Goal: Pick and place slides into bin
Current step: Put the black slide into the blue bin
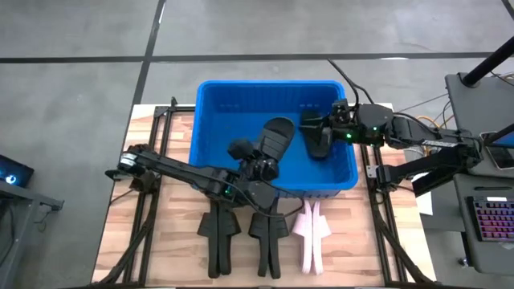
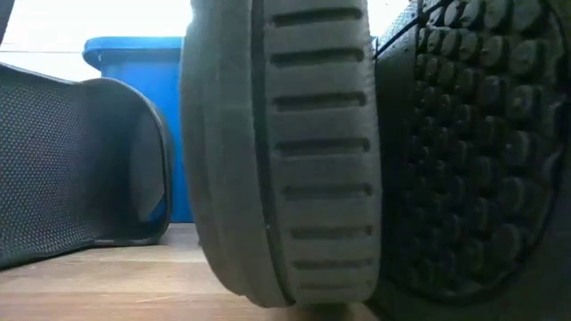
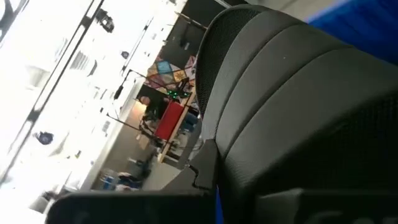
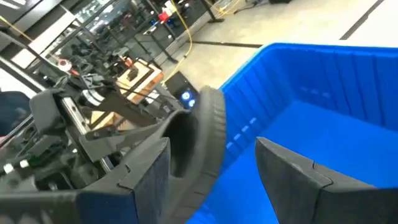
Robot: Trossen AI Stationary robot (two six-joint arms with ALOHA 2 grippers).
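We have both arms over the large bright blue ribbed plastic bin (image 1: 217, 120), which sits at the far edge of the pale wooden slatted table (image 1: 161, 241). The left gripper (image 1: 259, 168) reaches in over the bin's near wall and holds a black foam slide (image 1: 275, 138) by its strap end, heel pointing inward, presumably so it drops clear of the rim; its wrist view is filled by the slide's strap, so the jaws look clamped on it, though we cannot see the fingertips themselves. The right gripper (image 1: 325, 128) comes in over the bin's right wall, fingers part open over a second black slide (image 1: 316, 136) that is low inside, near the floor.

Three pairs of slides wait at the table's near edge: two black ones (image 1: 218, 233) (image 1: 267, 233) and a pale pink one (image 1: 312, 233), lying side by side; the low view is almost blocked by their soles.

The table stands on grey concrete floor (image 1: 72, 80) with dark lines. A keyboard (image 1: 491, 221) sits off the right side, and shelving and equipment fill the room behind.
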